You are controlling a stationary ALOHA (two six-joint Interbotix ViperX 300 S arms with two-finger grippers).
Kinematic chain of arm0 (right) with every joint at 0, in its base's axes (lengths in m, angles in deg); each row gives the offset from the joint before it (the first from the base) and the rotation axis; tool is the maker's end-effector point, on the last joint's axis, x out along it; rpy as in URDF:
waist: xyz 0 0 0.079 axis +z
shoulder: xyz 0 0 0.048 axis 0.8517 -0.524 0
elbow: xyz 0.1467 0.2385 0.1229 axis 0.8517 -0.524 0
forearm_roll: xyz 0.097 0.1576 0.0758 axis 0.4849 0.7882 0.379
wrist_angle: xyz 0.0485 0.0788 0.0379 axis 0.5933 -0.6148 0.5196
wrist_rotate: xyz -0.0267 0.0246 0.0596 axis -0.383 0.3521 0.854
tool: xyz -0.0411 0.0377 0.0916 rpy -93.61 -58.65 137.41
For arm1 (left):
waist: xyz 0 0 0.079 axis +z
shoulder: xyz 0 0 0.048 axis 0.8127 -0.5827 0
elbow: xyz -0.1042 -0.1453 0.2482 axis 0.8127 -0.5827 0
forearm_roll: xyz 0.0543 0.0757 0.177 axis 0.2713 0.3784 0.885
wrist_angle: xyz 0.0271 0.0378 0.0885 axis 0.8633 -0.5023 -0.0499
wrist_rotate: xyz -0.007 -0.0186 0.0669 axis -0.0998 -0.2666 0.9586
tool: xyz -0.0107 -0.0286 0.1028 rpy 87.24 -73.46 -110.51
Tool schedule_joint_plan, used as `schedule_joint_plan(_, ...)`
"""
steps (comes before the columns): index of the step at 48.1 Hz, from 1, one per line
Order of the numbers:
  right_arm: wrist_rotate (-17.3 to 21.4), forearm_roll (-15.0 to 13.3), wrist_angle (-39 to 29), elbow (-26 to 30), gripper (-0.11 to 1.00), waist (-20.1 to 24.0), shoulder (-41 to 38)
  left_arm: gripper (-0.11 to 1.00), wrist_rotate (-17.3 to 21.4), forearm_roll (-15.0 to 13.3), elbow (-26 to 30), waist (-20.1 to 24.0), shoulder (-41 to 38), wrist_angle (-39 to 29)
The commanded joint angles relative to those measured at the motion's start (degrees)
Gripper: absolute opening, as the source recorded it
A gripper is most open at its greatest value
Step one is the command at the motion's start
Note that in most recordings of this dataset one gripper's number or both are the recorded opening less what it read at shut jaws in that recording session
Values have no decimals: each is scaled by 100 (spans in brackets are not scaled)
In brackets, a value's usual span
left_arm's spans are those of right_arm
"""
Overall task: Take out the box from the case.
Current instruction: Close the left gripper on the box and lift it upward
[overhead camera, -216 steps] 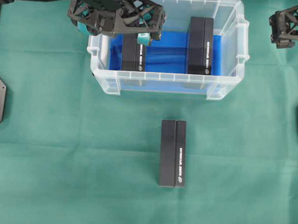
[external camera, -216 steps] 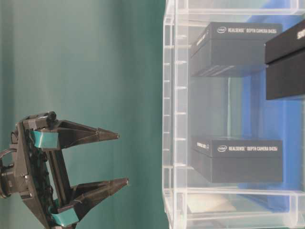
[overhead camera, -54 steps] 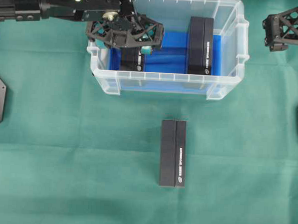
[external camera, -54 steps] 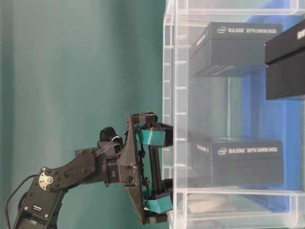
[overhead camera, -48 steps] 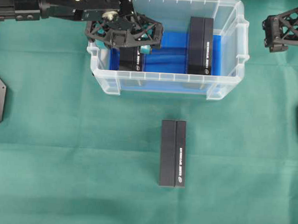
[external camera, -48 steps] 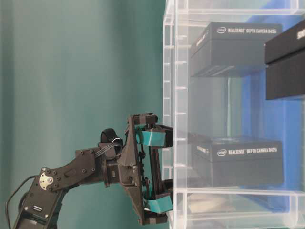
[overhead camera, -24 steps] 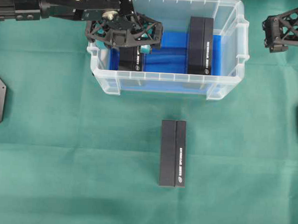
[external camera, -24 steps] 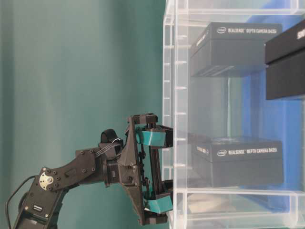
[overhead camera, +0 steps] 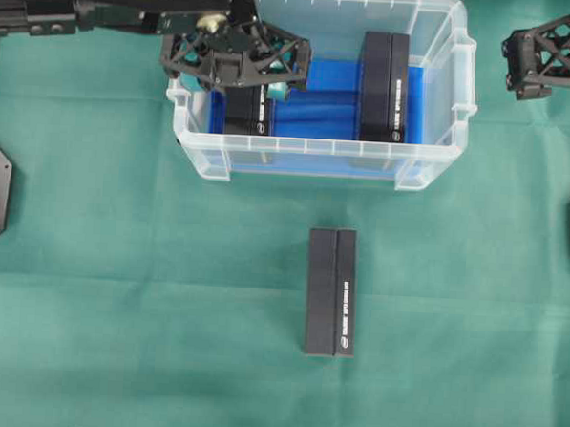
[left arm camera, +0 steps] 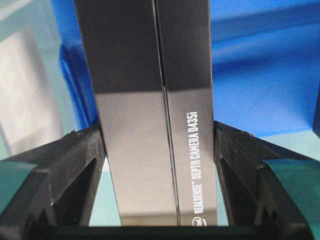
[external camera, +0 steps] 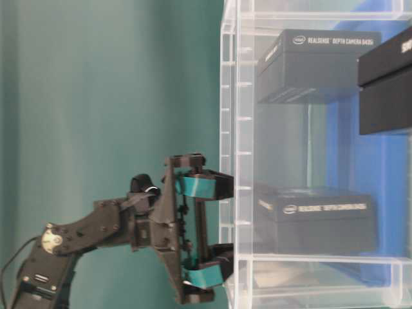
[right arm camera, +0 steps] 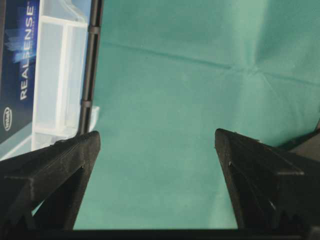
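Gripping now: the left gripper [left arm camera: 159, 165] is down in the case [overhead camera: 317, 158], fingers [left arm camera: 80, 155] pressed against both sides of a black box [overhead camera: 249, 111] at the case's left end. In the wrist view the box fills the gap btwn the fingers, so they're pinching it, no slack visible either side. From the table-level view the box [external camera: 318, 222] sits low in the case near the blue cloth [overhead camera: 320, 101]; can't tell if it's clear of the bottom yet.

Progress check. One box [overhead camera: 331, 292] lies out on the green table cover [overhead camera: 117, 310], well apart from the case, in front of it. Looks like 1 out, 2 in: the gripped one, plus a second box [overhead camera: 383, 85] standing toward the right end, untouched.

Right gripper [right arm camera: 157, 165] hangs off to the right, beyond the case, jaws spread wide w/ only table cover btwn them. Holding nothing.

So, as I read it: grasp made, lift not done. What's left is raising this box over the rim & setting it on the table, then prob. the last one too.
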Motion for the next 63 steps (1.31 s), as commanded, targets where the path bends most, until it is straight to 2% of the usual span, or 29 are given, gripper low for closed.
schedule_joint_plan(1, 0, -18, 26, 62, 94, 18, 62, 62, 18, -9, 369, -9, 316, -211)
schedule_joint_plan(30, 0, -26, 185, 70, 94, 18, 53, 62, 176, 26, 2162, 9, 589, -1969)
schedule_joint_plan(42, 0, -26, 193, 70, 94, 18, 62, 62, 176, 35, 2742, -35, 606, -2470)
schedule_joint_plan(52, 0, -26, 185, 70, 94, 26, 62, 62, 176, 44, 3059, -44, 580, -2874)
schedule_joint_plan(63, 0, -26, 193, 70, 94, 26, 62, 63, 176, 44, 3059, -53, 571, -2909)
